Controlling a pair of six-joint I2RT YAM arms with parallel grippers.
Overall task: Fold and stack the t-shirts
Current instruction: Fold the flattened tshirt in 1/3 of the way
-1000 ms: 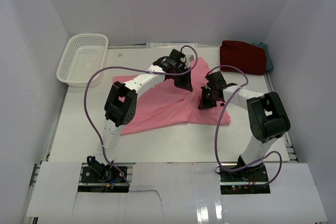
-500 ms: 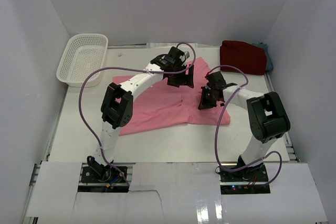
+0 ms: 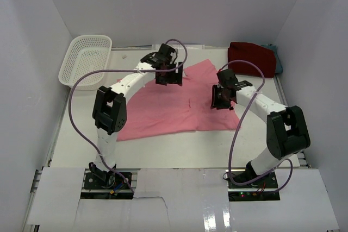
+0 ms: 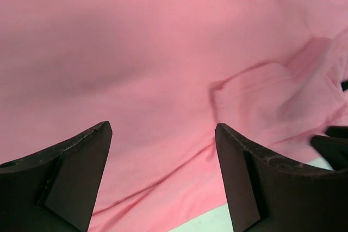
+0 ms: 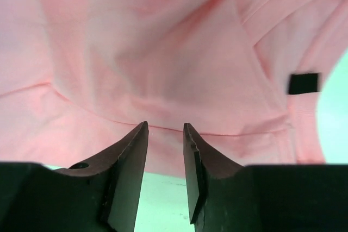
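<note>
The light pink t-shirt lies spread on the table's middle, with a fold along its right part. My left gripper hovers over its back edge. In the left wrist view the left gripper is wide open, with only pink cloth below. My right gripper is over the shirt's right side. In the right wrist view the right gripper shows a narrow empty gap above the shirt's hem. The dark red t-shirt sits folded at the back right, with the teal-grey one behind it.
A white perforated basket stands at the back left corner. White walls close in the table on three sides. A purple cable loops from each arm. A small black tag shows on the pink shirt.
Both grippers have opened and let go of the pink shirt. The left arm has swung back and to the left; the right gripper has moved slightly back. The shirt now lies flatter.
</note>
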